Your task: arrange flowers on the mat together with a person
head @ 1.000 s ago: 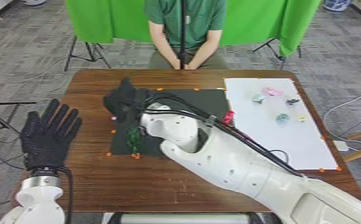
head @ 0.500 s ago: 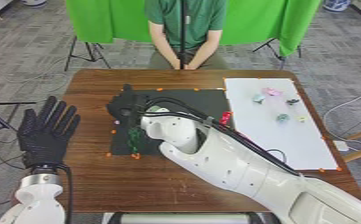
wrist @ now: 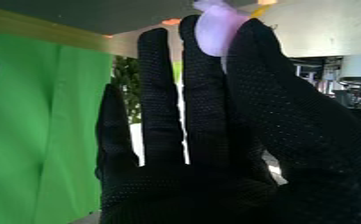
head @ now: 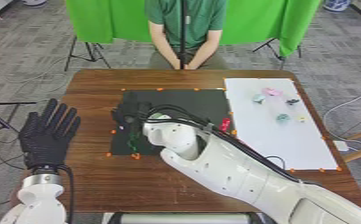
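Right hand [head: 130, 114] was drawn slightly robotward. Lilac flower [wrist: 215, 32] was held pinched, thumb to finger, over mat's [head: 183, 95] left edge; long axis along fingers, narrow end palmward. Left hand [head: 45, 142] was spread.

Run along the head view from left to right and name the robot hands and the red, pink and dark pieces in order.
Left robot hand → right robot hand → red piece → pink piece → dark piece.
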Available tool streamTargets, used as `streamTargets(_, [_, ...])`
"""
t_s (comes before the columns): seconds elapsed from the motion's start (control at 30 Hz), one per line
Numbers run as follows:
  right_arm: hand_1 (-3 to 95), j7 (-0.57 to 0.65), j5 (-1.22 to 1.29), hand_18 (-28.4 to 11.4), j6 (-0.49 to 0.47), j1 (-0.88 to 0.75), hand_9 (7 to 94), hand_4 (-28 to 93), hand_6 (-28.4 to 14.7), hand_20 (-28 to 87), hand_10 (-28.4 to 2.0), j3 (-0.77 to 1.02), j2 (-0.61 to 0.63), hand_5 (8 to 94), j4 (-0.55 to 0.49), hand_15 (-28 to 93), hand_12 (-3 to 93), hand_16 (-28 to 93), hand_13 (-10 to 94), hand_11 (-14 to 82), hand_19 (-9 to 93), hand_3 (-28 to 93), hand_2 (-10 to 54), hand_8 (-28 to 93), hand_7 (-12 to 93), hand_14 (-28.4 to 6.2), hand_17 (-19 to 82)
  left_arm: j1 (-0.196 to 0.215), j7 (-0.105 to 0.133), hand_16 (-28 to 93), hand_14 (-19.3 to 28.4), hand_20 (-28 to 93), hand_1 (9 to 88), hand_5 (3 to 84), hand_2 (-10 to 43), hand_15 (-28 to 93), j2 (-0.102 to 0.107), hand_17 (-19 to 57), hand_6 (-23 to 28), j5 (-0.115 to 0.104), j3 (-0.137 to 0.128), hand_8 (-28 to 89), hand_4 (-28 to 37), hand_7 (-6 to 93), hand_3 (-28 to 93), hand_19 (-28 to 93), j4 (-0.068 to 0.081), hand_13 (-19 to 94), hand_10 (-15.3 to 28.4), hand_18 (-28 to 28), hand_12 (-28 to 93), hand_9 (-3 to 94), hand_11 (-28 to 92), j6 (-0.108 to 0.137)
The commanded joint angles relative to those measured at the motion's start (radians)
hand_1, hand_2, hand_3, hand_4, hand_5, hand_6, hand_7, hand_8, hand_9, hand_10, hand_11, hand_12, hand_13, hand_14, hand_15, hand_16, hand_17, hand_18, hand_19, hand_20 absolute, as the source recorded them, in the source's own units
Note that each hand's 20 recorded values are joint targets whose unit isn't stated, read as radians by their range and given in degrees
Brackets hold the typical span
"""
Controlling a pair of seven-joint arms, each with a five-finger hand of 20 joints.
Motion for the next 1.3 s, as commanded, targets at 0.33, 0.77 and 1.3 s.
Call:
streamTargets(0.33, [47.0, 0.039, 0.041, -17.7, -0.034, -0.004, 61.4, -28, 2.4, 5, -9.9, 0.015, 0.018, 53.7, -0.033, 22, 18.0, 22, 50, 21.4, 40, 82, -9.5, -20, 32, -9.3, 8, 0.023, -0.001, -6, 15.3, 10, 31.9, 38.3, 4.2, 25, 0.000, -8.2, 8.1, -0.030, -0.004, -11, -28.3, 15.3, 75, 37, 0.013, 24, 13.4, 15.3, 6, 30.7, 18, 0.004])
streamTargets(0.77, [42.9, 0.041, 0.066, -18.5, -0.057, -0.044, 56.2, -28, 0.2, 3, -11.5, 0.077, 0.024, 49.2, -0.074, 22, 16.5, 21, 48, 17.7, 41, 83, -9.5, -19, 28, -10.5, 6, 0.037, -0.037, -7, 15.3, 10, 31.9, 38.2, 3.7, 25, -0.033, -8.3, 8.1, -0.017, -0.021, -11, -28.3, 15.8, 75, 37, 0.012, 24, 13.3, 15.3, 6, 30.5, 18, 0.002])
streamTargets(1.3, [36.8, 0.042, 0.836, -17.8, 0.075, -0.388, 48.1, -28, -2.8, 4, -14.0, 0.561, 0.273, 44.8, -0.506, 18, 15.9, 18, 38, 14.8, 42, 83, -9.3, -16, 24, -14.2, 7, 0.091, -0.078, -7, 15.4, 9, 25.5, 38.4, 10.7, 24, -0.083, -8.2, 7.8, -0.013, -0.072, -11, -28.3, 14.5, 74, 37, -0.014, 24, 13.4, 15.4, 5, 30.9, 17, 0.009])
